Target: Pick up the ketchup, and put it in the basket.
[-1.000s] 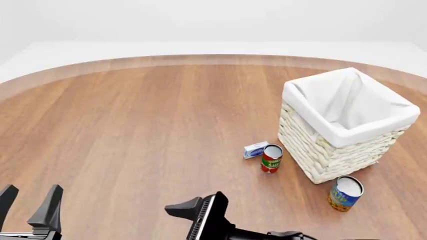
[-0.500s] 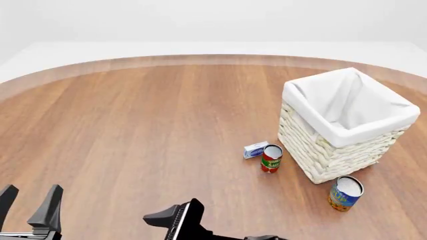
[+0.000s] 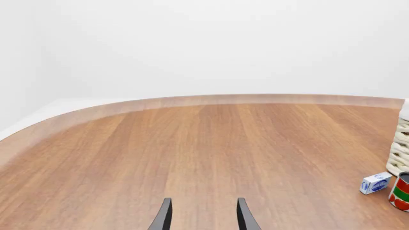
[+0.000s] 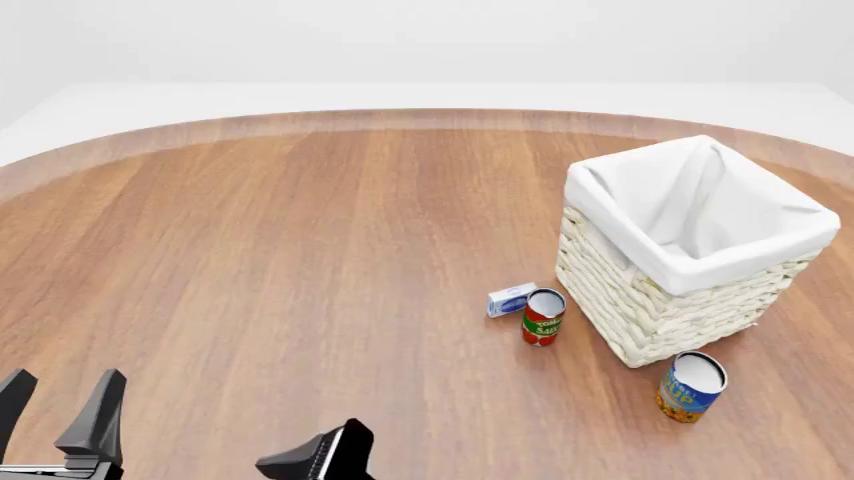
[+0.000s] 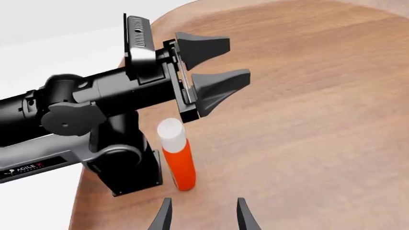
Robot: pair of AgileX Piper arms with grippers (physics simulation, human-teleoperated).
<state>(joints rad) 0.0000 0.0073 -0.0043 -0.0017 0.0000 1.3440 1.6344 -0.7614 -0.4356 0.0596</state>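
1. My left gripper (image 4: 56, 410) appears at the lower left corner of the front view, its two dark fingers spread apart with nothing between them; in the right wrist view it shows again (image 5: 214, 64) in the upper middle, jaws parted and empty.
2. My right gripper (image 4: 314, 458) shows only at the bottom edge of the front view, left of centre; its fingertips (image 5: 164, 215) rise from the bottom edge of the right wrist view, set apart with bare wood between them.
3. The ketchup (image 5: 177, 155) stands upright, white cap uppermost, in the lower middle of the right wrist view, just beside the base of my left arm (image 5: 121, 163) and beyond my right fingertips, not touched by them. It does not appear in the front view.
4. The basket (image 4: 687, 245) sits at the right of the front view, white lining folded over its rim.
5. A red-and-green can (image 4: 542, 316) stands just beside the basket's near-left wall, with a small blue-and-white box (image 4: 510, 299) touching or nearly touching it on its left.
6. An orange-and-blue can (image 4: 690, 386) stands near the basket's lower corner.
7. The wooden table (image 4: 267, 260) bears all of these.
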